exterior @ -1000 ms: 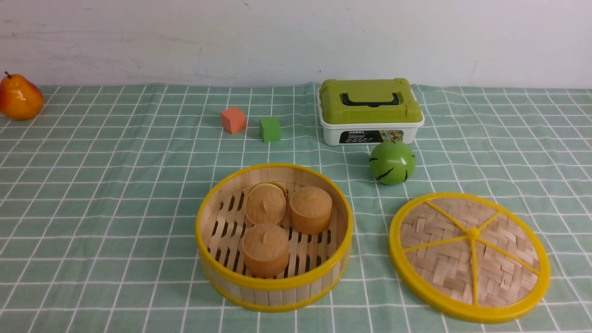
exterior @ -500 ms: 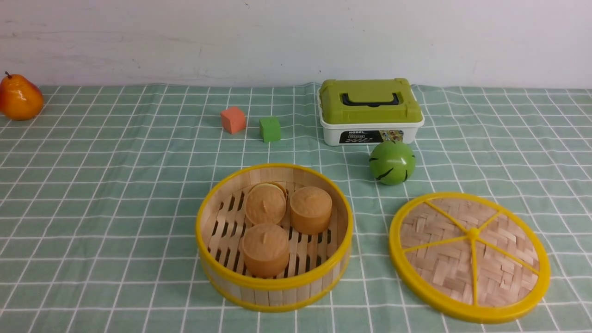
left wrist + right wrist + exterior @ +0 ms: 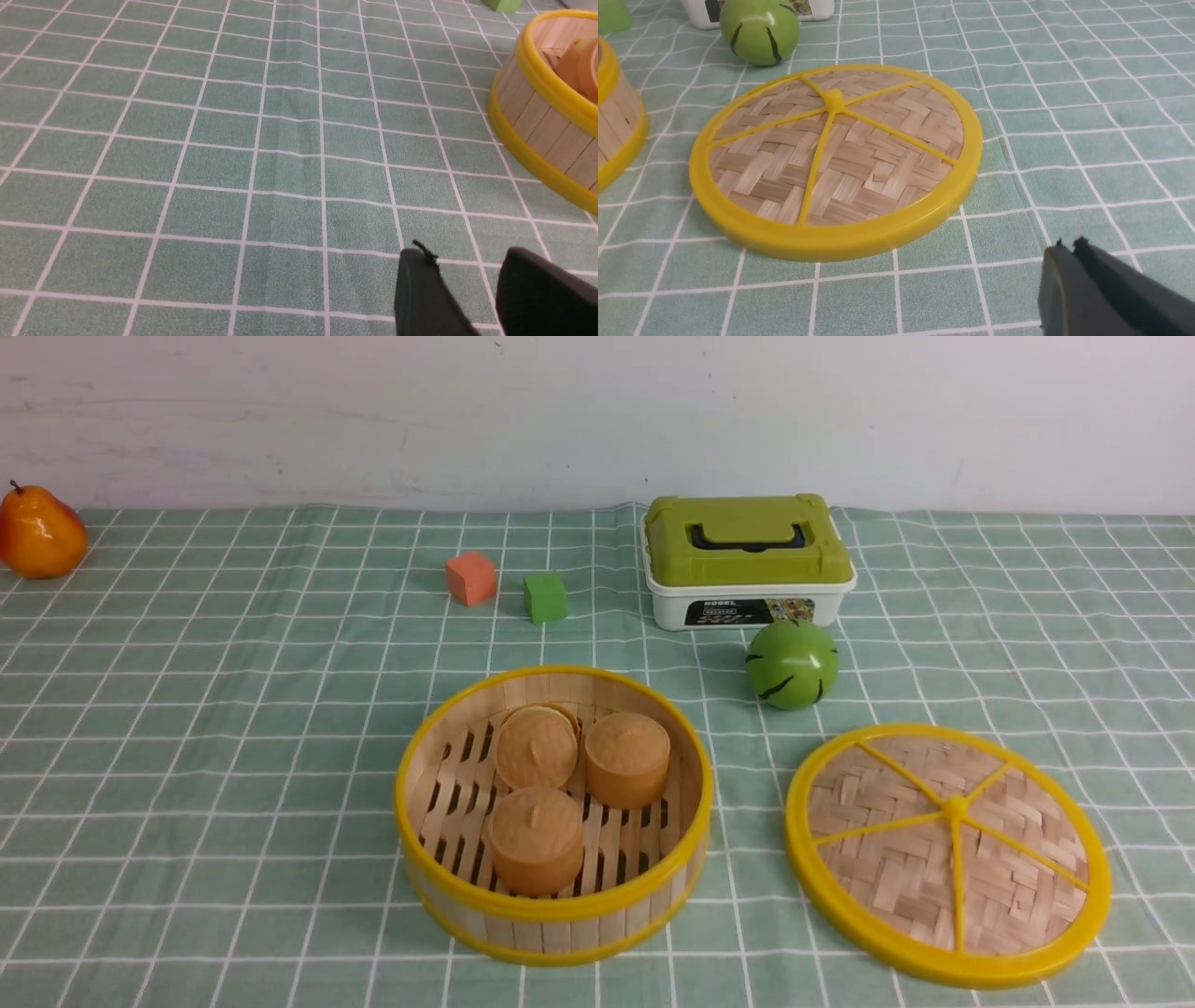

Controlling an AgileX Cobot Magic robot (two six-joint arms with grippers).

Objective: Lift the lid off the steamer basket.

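The steamer basket (image 3: 551, 915) stands uncovered near the table's front middle, with three tan buns (image 3: 537, 835) inside; its side shows in the left wrist view (image 3: 537, 112). The lid (image 3: 948, 854) lies flat on the cloth to the basket's right, apart from it, and fills the right wrist view (image 3: 836, 158). Neither arm shows in the front view. My left gripper (image 3: 467, 261) is open and empty above bare cloth, left of the basket. My right gripper (image 3: 1071, 247) is shut and empty, near the lid's front right rim without touching it.
A green ball (image 3: 792, 663) sits just behind the lid. A white box with a green lid (image 3: 747, 560) stands behind it. An orange cube (image 3: 470, 578) and a green cube (image 3: 544, 596) lie behind the basket. An orange pear (image 3: 39, 534) sits far left.
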